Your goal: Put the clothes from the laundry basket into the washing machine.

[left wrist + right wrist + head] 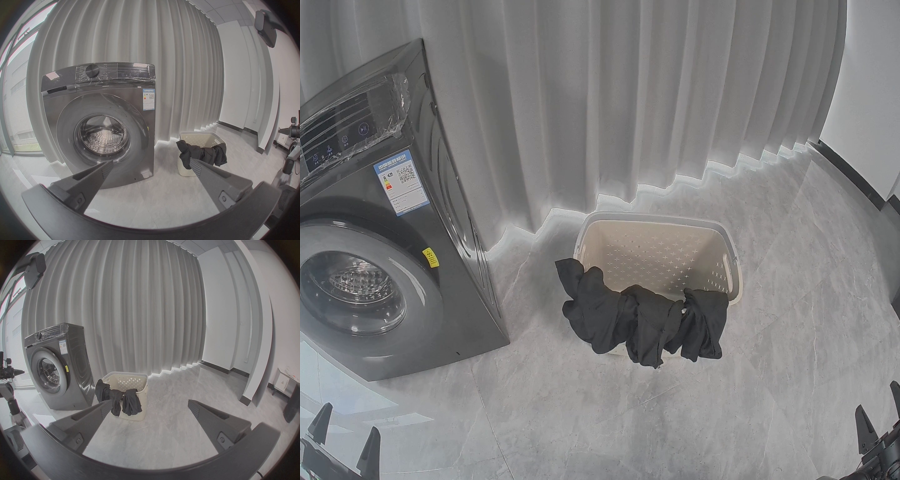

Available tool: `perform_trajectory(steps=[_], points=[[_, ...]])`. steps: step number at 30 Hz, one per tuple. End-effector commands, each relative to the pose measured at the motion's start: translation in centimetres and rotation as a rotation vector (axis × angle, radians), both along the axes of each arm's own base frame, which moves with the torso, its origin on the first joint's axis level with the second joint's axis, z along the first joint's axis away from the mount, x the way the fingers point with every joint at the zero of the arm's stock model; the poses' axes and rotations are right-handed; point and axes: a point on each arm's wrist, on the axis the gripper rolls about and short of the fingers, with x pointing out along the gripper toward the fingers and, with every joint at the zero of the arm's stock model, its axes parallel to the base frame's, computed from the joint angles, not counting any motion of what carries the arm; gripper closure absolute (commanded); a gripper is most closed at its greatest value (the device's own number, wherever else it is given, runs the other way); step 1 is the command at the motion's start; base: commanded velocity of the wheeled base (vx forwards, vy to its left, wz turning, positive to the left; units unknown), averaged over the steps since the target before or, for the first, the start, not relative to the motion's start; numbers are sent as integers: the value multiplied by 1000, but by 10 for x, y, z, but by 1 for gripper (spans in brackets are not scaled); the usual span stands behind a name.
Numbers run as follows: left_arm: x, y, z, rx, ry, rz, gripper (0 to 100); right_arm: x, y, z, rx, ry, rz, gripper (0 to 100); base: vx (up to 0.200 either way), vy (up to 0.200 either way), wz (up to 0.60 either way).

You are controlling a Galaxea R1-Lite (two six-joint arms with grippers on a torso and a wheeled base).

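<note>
dark grey glossy metal front-load washing machine (375, 209), black control panel on top. silver steel drum (359, 284) with a dotted hole pattern. blue-and-white rectangular label (401, 182) and small yellow sticker (430, 257) on its front. cream plastic laundry basket (656, 220), walls patterned with rows of small cross-shaped holes. plain black cloth clothes (640, 319). plain grey pleated curtain (625, 94), vertical folds. pale grey stone-look floor (687, 406), faint darker veining. black skirting strip (850, 172) under a white wall (869, 94). left gripper (150, 162) and right gripper (150, 402) matte dark grey, finely ribbed pads (196, 167).
</note>
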Motion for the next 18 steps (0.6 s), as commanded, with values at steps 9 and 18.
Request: perform_trajectory(steps=[9,18], points=[[0,0,-5,-2,3,2,0,1,0,-5,0,7,1,0,44,0,0],[0,0,-5,-2,3,2,0,1,0,-5,0,7,1,0,0,0,0]])
